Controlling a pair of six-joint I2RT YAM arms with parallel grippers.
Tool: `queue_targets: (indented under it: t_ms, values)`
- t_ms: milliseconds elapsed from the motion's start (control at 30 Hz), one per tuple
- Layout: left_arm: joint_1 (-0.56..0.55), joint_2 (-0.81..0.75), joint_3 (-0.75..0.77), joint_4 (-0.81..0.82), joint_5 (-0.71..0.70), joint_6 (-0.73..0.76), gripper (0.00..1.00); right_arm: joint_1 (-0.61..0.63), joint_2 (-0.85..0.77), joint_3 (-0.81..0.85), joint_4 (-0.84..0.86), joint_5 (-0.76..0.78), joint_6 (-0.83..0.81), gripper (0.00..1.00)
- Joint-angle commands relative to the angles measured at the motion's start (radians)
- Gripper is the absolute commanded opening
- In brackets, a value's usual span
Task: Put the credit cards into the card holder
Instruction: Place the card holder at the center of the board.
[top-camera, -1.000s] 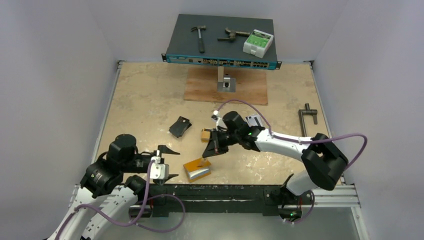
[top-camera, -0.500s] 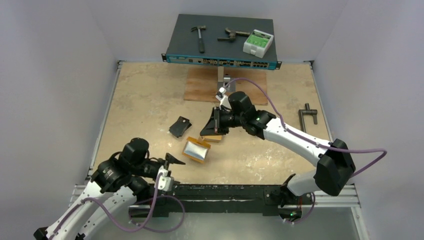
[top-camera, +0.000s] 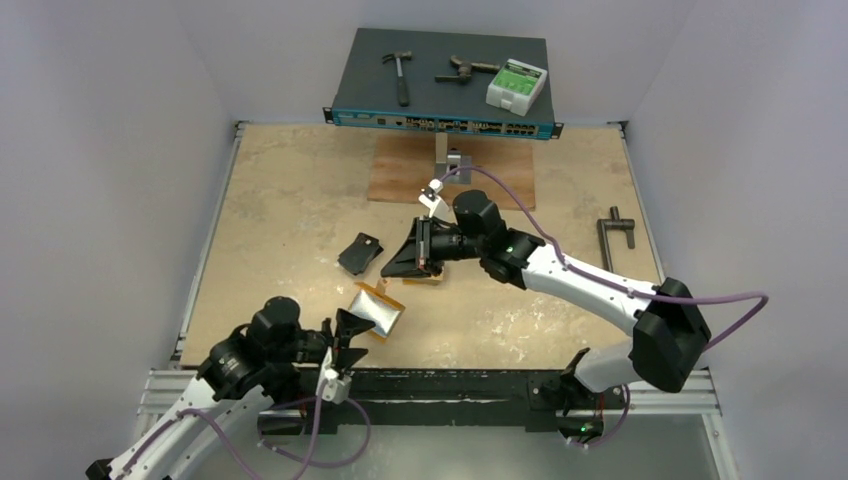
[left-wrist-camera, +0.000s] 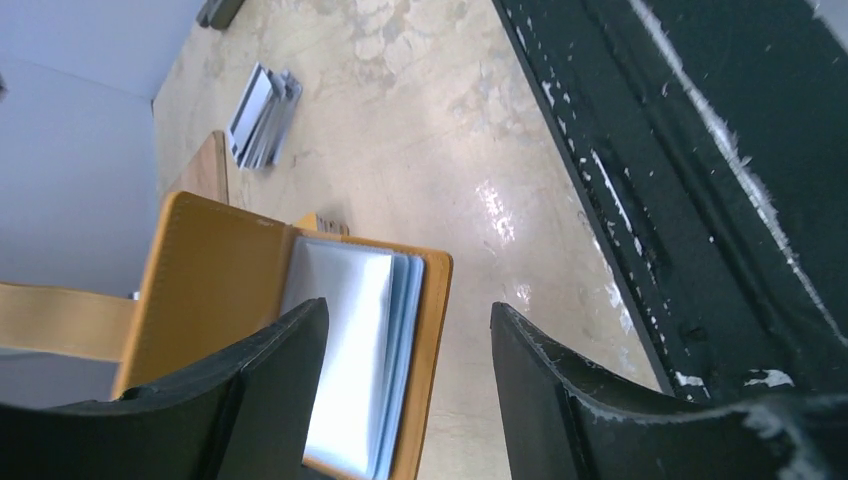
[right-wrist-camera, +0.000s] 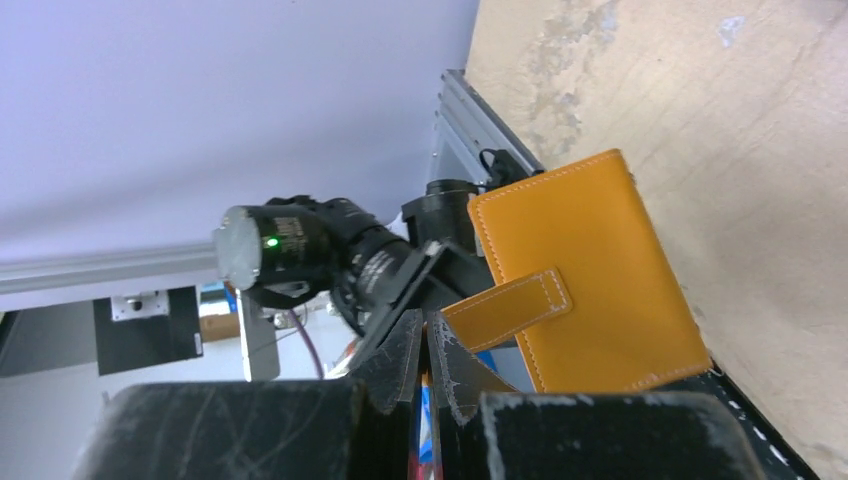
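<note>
The holder (top-camera: 378, 308) hangs partly open from the right gripper near the tabletop's (top-camera: 280, 200) near edge, a little left of centre. Its clear sleeves (left-wrist-camera: 350, 350) face up and toward the left arm. The orange cover (right-wrist-camera: 590, 270) and snap tab (right-wrist-camera: 510, 305) face the right arm. Only a narrow strip of bare tabletop lies between the holder and the black rail (left-wrist-camera: 700, 200) along the near edge.

The left gripper (top-camera: 352, 337) hangs over that strip with its fingers partly open. Nothing is between them. In the left wrist view the holder's near edge shows through the gap, close to the fingertips, but contact cannot be judged.

The right gripper (top-camera: 392, 270) reaches in from the far right and points mostly left, well above the tabletop just beyond the holder, holding it up. In the right wrist view its fingers (right-wrist-camera: 455, 365) are pressed almost together with only a slit between them. The holder's snap tab is pinched there.

An orange stack (top-camera: 428, 278) peeks out under this gripper, just right of its tip. The black case (top-camera: 360, 253) lies just left of the gripper, beyond the holder. The silver cards (left-wrist-camera: 262, 115) lie fanned on the tabletop farther off, as seen from the left wrist. The overhead view hides them behind the right arm.

The left half of the tabletop is open up to its left edge. A wooden board (top-camera: 490, 180) lies toward the far edge.
</note>
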Motion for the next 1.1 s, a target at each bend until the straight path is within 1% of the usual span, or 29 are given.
queue_targets:
  t_ms: [0, 33, 100, 133, 167, 233, 300, 400, 500, 600, 667, 767, 800, 933, 967, 1067]
  values:
    - [-0.004, -0.04, -0.039, 0.154, -0.07, -0.01, 0.61, 0.003, -0.046, 0.047, 0.089, -0.042, 0.059, 0.0]
    - [-0.004, -0.026, -0.031, 0.165, -0.086, -0.083, 0.61, 0.003, -0.053, 0.037, 0.094, -0.041, 0.062, 0.0]
    - [-0.004, 0.034, 0.0, 0.233, -0.162, -0.314, 0.62, 0.003, -0.068, -0.002, 0.11, -0.042, 0.064, 0.0]
    - [-0.004, 0.08, 0.032, 0.246, -0.214, -0.427, 0.62, 0.003, -0.077, -0.028, 0.111, -0.038, 0.059, 0.0]
    - [-0.004, 0.129, 0.068, 0.223, -0.241, -0.508, 0.63, 0.003, -0.083, -0.054, 0.118, -0.036, 0.059, 0.0]
    - [-0.004, 0.208, 0.118, 0.176, -0.246, -0.628, 0.63, 0.003, -0.085, -0.112, 0.153, -0.041, 0.07, 0.0]
    - [-0.004, 0.229, 0.112, 0.19, -0.241, -0.702, 0.63, 0.003, -0.073, -0.162, 0.169, -0.052, 0.065, 0.0]
    - [-0.004, 0.25, 0.087, 0.225, -0.26, -0.731, 0.63, 0.003, -0.041, -0.234, 0.212, -0.073, 0.079, 0.0]
    - [-0.002, 0.277, 0.094, 0.235, -0.266, -0.759, 0.63, 0.012, -0.011, -0.279, 0.325, -0.09, 0.142, 0.0]
    - [0.001, 0.285, 0.107, 0.227, -0.262, -0.768, 0.63, 0.043, 0.048, -0.203, 0.314, -0.098, 0.127, 0.0]
    - [0.008, 0.287, 0.127, 0.19, -0.244, -0.756, 0.63, 0.08, 0.092, -0.142, 0.31, -0.109, 0.121, 0.0]
    - [0.018, 0.28, 0.135, 0.163, -0.234, -0.749, 0.63, 0.101, 0.126, -0.115, 0.344, -0.121, 0.139, 0.0]
    - [0.022, 0.279, 0.133, 0.161, -0.235, -0.745, 0.63, 0.102, 0.126, -0.126, 0.361, -0.123, 0.149, 0.0]
    - [0.037, 0.278, 0.134, 0.169, -0.248, -0.728, 0.64, 0.087, 0.094, -0.262, 0.454, -0.141, 0.2, 0.0]
    - [0.038, 0.28, 0.137, 0.17, -0.245, -0.72, 0.65, 0.075, 0.08, -0.295, 0.455, -0.138, 0.198, 0.0]
    - [0.04, 0.303, 0.159, 0.176, -0.222, -0.698, 0.67, 0.018, 0.025, -0.38, 0.38, -0.12, 0.145, 0.0]
